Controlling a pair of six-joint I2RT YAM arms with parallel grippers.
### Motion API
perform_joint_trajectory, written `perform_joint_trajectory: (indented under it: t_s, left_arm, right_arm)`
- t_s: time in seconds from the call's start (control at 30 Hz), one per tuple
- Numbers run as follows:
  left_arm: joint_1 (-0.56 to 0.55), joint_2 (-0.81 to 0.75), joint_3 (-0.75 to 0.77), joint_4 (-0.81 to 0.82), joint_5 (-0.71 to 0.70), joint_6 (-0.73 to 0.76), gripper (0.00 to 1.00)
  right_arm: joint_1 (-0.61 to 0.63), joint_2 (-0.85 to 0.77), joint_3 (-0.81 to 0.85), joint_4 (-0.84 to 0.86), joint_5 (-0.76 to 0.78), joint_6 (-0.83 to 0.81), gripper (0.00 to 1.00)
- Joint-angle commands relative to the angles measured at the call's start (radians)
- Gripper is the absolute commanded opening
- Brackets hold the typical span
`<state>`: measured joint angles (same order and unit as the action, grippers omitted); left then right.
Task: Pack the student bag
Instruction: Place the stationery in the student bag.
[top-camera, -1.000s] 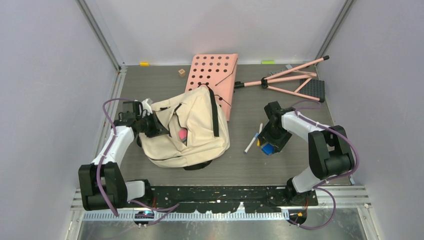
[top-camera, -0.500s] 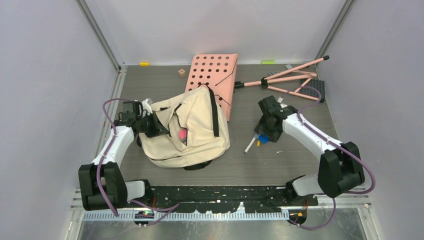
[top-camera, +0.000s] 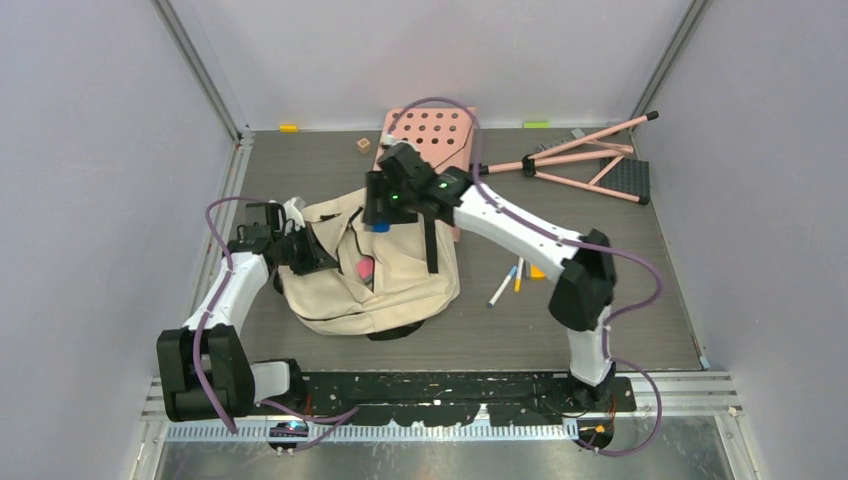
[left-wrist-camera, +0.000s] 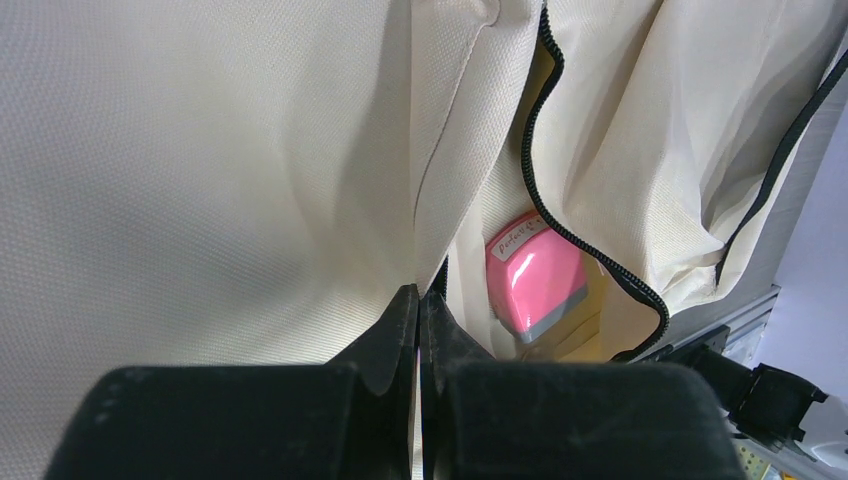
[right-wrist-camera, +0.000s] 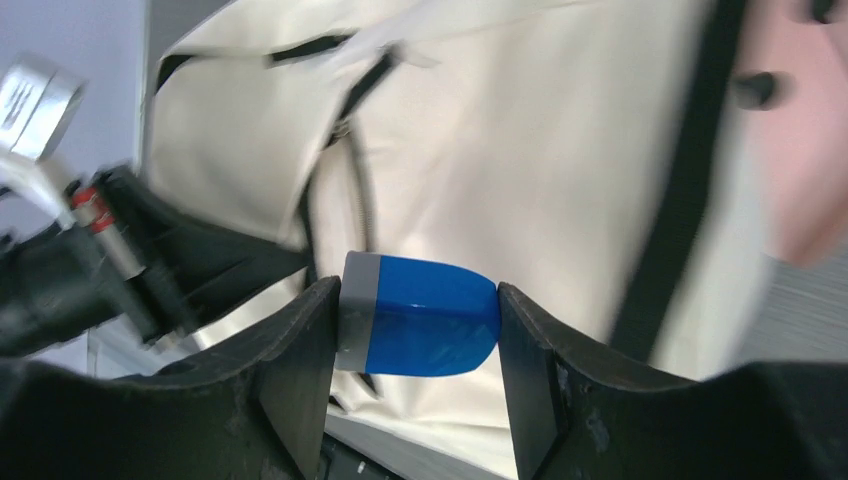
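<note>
Pinching fabric beside the zip, L gripper (left-wrist-camera: 420, 300) is clenched on the bag (top-camera: 395, 275), which lies mid-left on the table (top-camera: 600, 320) w/ its mouth open and a pink item (left-wrist-camera: 535, 275) inside. R gripper (right-wrist-camera: 412, 300) grasps a blue block (right-wrist-camera: 425, 320) between both fingers, hovering over the bag's top. Step: loading the block. Next, prob.: lower it thru the zip gap, then release. Pens (top-camera: 508, 282) lie on the table further right.
</note>
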<state>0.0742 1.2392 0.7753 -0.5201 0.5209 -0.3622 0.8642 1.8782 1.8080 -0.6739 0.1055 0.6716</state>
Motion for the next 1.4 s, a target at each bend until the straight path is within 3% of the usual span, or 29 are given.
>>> perform_joint_trajectory:
  t_s: [0.0, 0.17, 0.37, 0.63, 0.87, 1.17, 1.37]
  left_arm:
    - [0.009, -0.026, -0.007, 0.003, 0.011, 0.01, 0.0]
    - [0.009, -0.025, -0.007, 0.008, 0.017, 0.009, 0.0]
    - [0.009, -0.03, -0.007, 0.009, 0.015, 0.009, 0.0]
    - [0.009, -0.034, -0.007, 0.01, 0.011, 0.008, 0.0]
    - [0.007, -0.037, -0.008, 0.008, 0.014, 0.008, 0.0]
    - [0.009, -0.037, -0.009, 0.006, 0.017, 0.008, 0.0]
    - [0.008, -0.034, -0.008, 0.006, 0.014, 0.008, 0.0]
  right_arm:
    - [0.077, 0.166, 0.256, -0.009, -0.261, -0.154, 0.35]
    - [0.099, 0.331, 0.504, -0.086, -0.43, -0.19, 0.36]
    - [0.102, 0.463, 0.63, -0.218, -0.439, -0.204, 0.36]
    - [0.102, 0.513, 0.614, -0.328, -0.41, -0.255, 0.35]
    - [0.102, 0.515, 0.532, -0.24, -0.345, -0.263, 0.33]
    - [0.105, 0.551, 0.519, -0.128, -0.173, -0.304, 0.31]
    - [0.105, 0.595, 0.537, -0.156, -0.01, -0.354, 0.31]
